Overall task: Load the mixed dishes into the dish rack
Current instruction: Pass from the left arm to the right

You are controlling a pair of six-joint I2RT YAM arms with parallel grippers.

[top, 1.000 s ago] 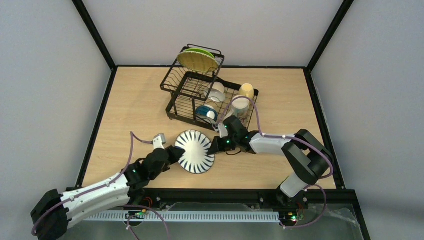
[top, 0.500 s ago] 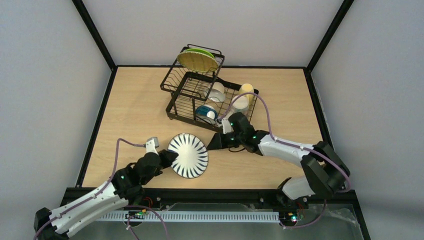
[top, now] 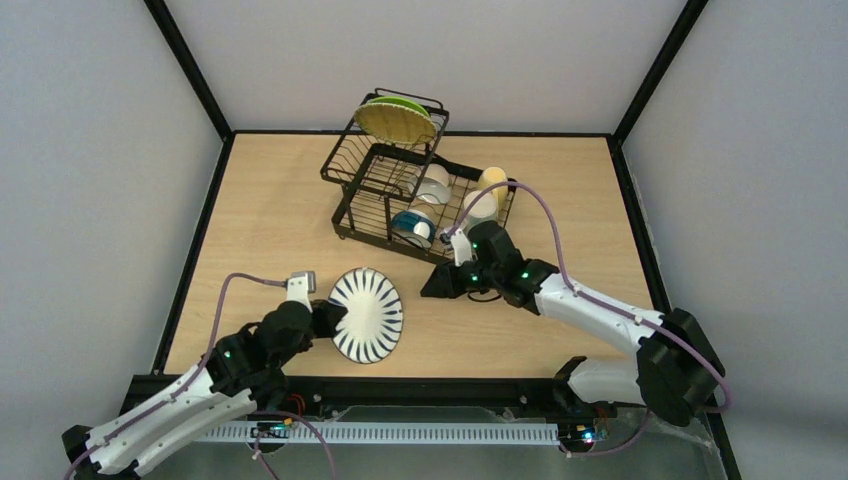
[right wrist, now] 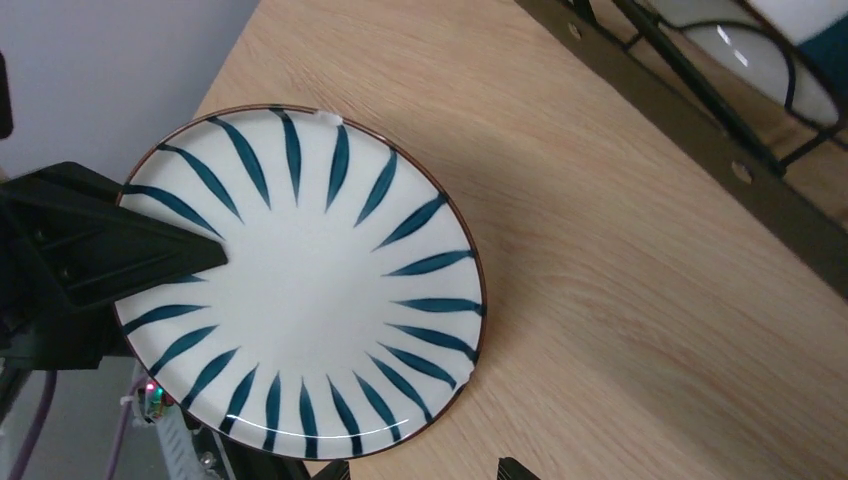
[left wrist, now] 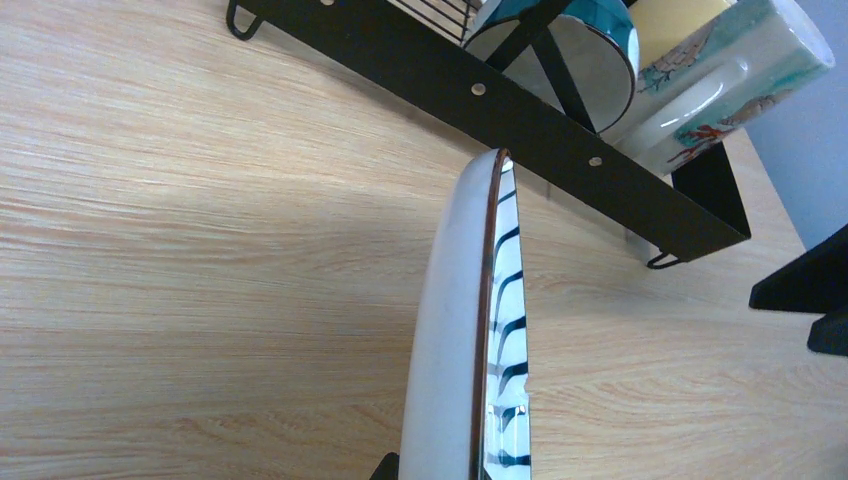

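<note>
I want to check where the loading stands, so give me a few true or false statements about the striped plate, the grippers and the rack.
1. The left gripper grips the striped plate at its rim. True.
2. The right gripper is clamped on the striped plate. False: it is open and apart from the plate.
3. A blue-outside bowl sits in the dish rack. True.
4. The striped plate lies flat on the table. False: it is held up on edge.
5. The raised tier holds only mugs. False: a green plate sits there.
</note>
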